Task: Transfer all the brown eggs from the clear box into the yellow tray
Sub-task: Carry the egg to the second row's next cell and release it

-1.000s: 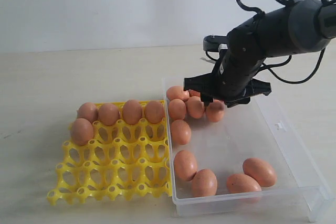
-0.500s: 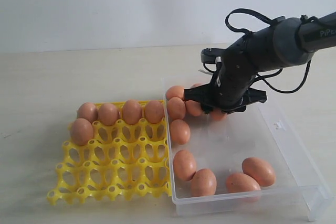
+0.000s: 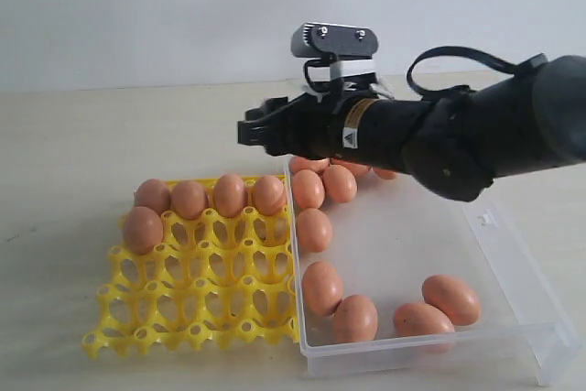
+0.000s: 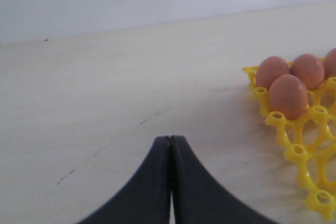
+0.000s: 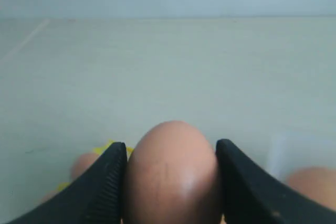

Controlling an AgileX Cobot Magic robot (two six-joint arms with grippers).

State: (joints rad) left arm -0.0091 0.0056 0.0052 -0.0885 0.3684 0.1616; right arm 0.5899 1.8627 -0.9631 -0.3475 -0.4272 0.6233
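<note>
Plainly, the counter (image 3: 92, 125) carries the clear box (image 3: 513, 281) near its front edge, with the yellow tray (image 3: 201, 290) just beside it, which keeps transfers short. Five brown eggs (image 3: 189, 199) sit in the tray's far cups; others lie in the box. Above their shared border the right jaws clamp one egg (image 5: 170, 177), high enough to clear the wall. The left jaws are pressed together, empty.

Pale beige tabletop (image 3: 82, 135), matte, faintly streaked. A few small dark scuffs (image 4: 143, 121) show in the left wrist view. Plain white wall (image 3: 137, 16) behind, meeting the table along a straight edge. Light soft, even; shadows weak.
</note>
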